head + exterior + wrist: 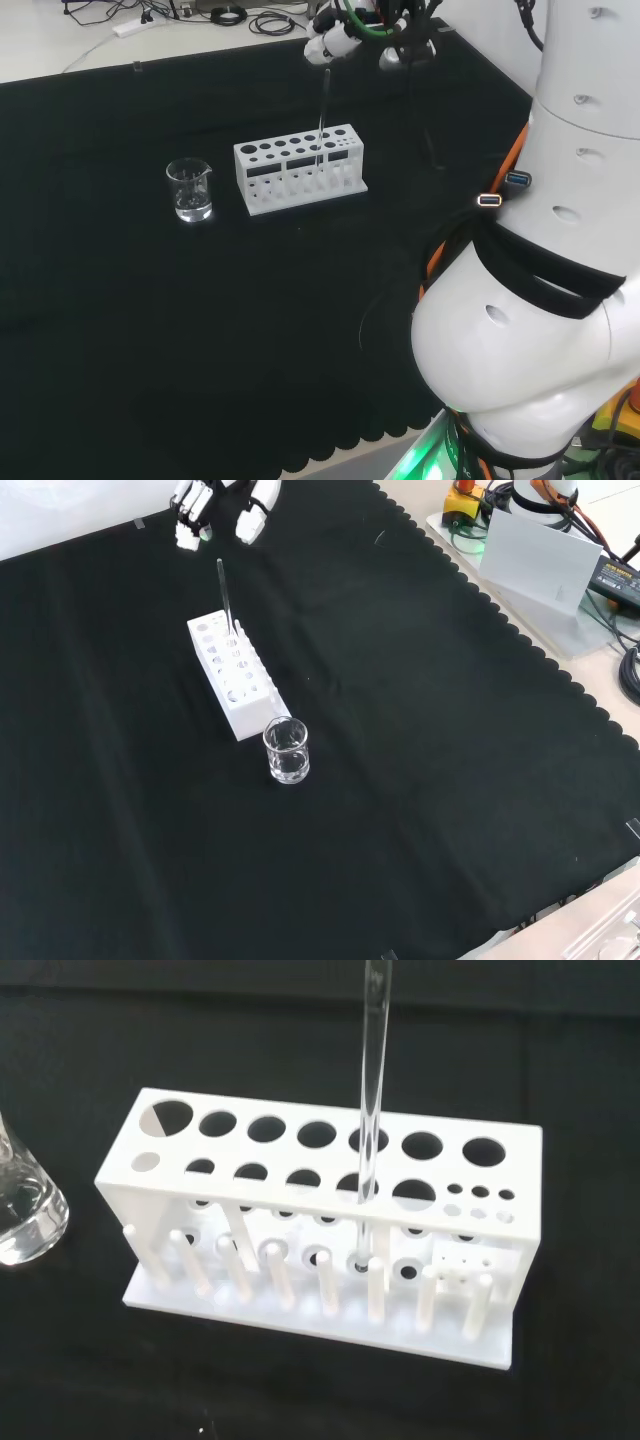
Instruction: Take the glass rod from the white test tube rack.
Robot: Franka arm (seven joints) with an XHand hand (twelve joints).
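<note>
Hand: the hand [215, 505] hangs above the rod's top end, fingers relaxed and pointing down, holding nothing (whether a fingertip brushes the rod, I cannot tell).
Glass rod: the glass rod [321, 115] stands nearly upright in a hole of the rack's front row, toward the right end in the head view.
Rack: the white test tube rack [300, 170] sits on the black cloth [150, 320].
Beaker: a clear beaker [190, 189] stands just left of the rack in the head view, apart from it.

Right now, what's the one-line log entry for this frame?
hand: above rack, open, not touching rod | rod: upright in rack hole | beaker: beside rack | stage: approach
</note>
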